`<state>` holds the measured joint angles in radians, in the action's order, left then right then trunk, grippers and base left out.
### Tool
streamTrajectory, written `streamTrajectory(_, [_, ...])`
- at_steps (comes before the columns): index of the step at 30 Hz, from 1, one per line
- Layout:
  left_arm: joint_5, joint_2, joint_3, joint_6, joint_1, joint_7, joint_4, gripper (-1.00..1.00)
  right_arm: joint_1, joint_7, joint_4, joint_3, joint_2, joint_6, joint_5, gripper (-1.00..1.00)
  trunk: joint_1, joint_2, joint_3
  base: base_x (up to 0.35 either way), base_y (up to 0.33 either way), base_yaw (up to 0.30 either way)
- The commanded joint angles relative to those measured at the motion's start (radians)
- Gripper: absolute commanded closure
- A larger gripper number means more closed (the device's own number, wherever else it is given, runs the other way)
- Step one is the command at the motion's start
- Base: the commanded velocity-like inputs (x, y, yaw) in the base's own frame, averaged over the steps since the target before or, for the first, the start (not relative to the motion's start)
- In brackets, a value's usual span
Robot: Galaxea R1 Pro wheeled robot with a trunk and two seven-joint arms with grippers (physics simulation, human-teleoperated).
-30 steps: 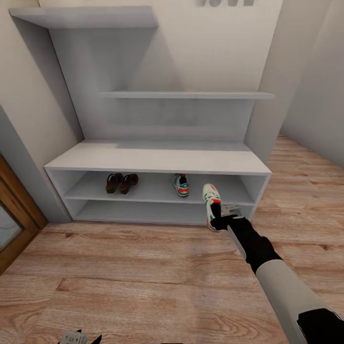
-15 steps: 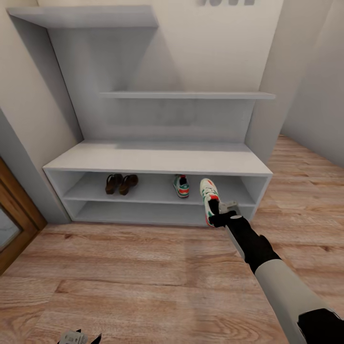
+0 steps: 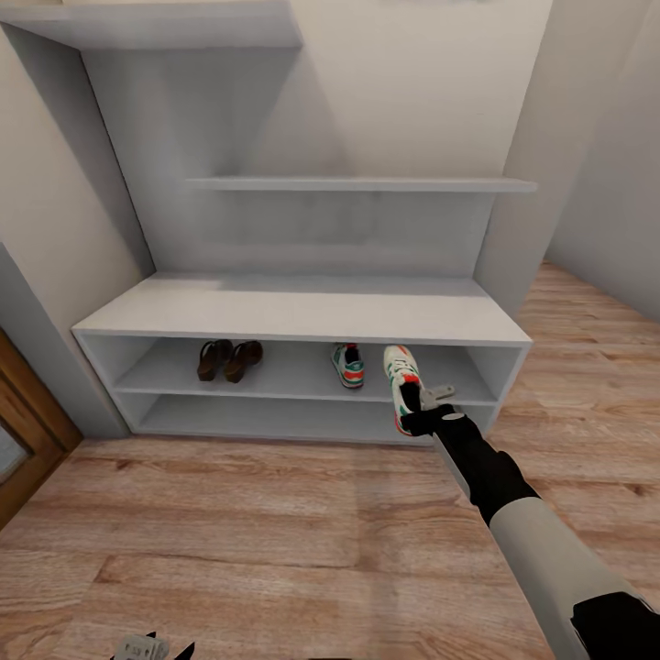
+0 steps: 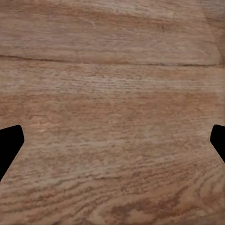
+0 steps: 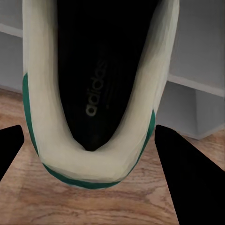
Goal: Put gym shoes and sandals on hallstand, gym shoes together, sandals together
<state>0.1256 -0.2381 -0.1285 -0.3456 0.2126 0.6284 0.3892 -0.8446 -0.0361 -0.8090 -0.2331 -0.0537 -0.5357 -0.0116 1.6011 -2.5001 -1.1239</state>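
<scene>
The right gripper [image 3: 414, 410] is clamped on a gym shoe [image 3: 401, 380] by its heel, near the bench's [image 3: 302, 312] right front edge. The shoe looks light and bendy, so the heel seems a good hold.

My right arm stretched forward, wrist level | right gripper [image 3: 414, 410] clamped on a load | left gripper [image 4: 112, 140] spread wide, pointing down

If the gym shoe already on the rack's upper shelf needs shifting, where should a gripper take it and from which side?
Probably at the heel collar, coming in through the open front of the hallstand. The shelved gym shoe sits heel toward the robot, and the flat top blocks any approach from above. The right gripper holds the other gym shoe at the heel.
</scene>
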Motion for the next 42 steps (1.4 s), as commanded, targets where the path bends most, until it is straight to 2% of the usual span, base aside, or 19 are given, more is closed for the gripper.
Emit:
streamTrajectory(1, [0.006,0.0,-0.003,0.002,0.001,0.009,-0.001,-1.0,-0.001,-0.003,-0.001,-0.005,-0.001,-0.006,-0.001,1.0,0.0,0.0,-0.001,0.002,0.0,0.0])
streamTrajectory(8, [0.006,0.0,-0.004,0.002,0.001,0.009,-0.001,-1.0,-0.001,-0.003,0.019,-0.006,-0.002,-0.001,0.0,1.0,0.0,0.0,-0.001,0.0,0.0,0.0])
streamTrajectory(13, [0.006,0.0,-0.004,0.002,0.001,0.008,-0.001,-1.0,-0.001,-0.003,0.071,-0.004,-0.002,0.052,0.001,1.0,0.0,0.0,-0.001,0.0,0.0,0.0])
streamTrajectory(18, [0.006,0.0,-0.004,0.003,0.001,0.008,-0.001,-1.0,-0.001,-0.002,0.083,-0.003,-0.002,0.072,0.001,1.0,0.0,0.0,-0.001,0.001,0.0,0.0])
streamTrajectory(30, [0.006,0.0,-0.004,0.004,0.001,0.008,-0.001,-1.0,-0.001,-0.002,0.085,-0.003,-0.002,0.076,0.001,1.0,0.0,0.0,-0.001,0.18,0.0,0.0])
streamTrajectory(42, [0.006,0.0,-0.004,0.003,0.001,0.008,-0.001,-1.0,-0.001,-0.002,0.085,-0.003,-0.002,0.076,0.001,1.0,0.0,0.0,-0.001,0.04,0.0,0.0])
